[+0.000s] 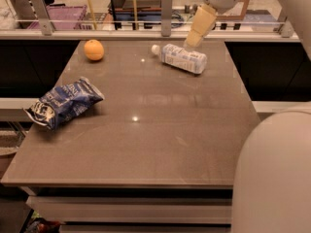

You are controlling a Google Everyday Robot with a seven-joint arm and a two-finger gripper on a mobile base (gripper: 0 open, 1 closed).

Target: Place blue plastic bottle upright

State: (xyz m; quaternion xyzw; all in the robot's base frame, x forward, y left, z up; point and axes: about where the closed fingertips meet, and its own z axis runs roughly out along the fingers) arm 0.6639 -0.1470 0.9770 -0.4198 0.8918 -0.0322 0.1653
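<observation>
The blue plastic bottle (181, 58) lies on its side at the far middle of the brown table (160, 144). Its white cap points left toward the orange, and its pale blue-and-white label faces up. My gripper (193, 41) hangs cream-coloured from the top of the view. It slants down and to the left, and its tip is just above the far edge of the bottle's right half. I cannot tell whether it touches the bottle.
An orange (94, 49) sits at the far left of the table. A dark blue-and-white snack bag (63, 102) lies near the left edge. A rail with metal posts (166, 8) runs behind the table. A pale part of my arm (274, 178) fills the lower right corner.
</observation>
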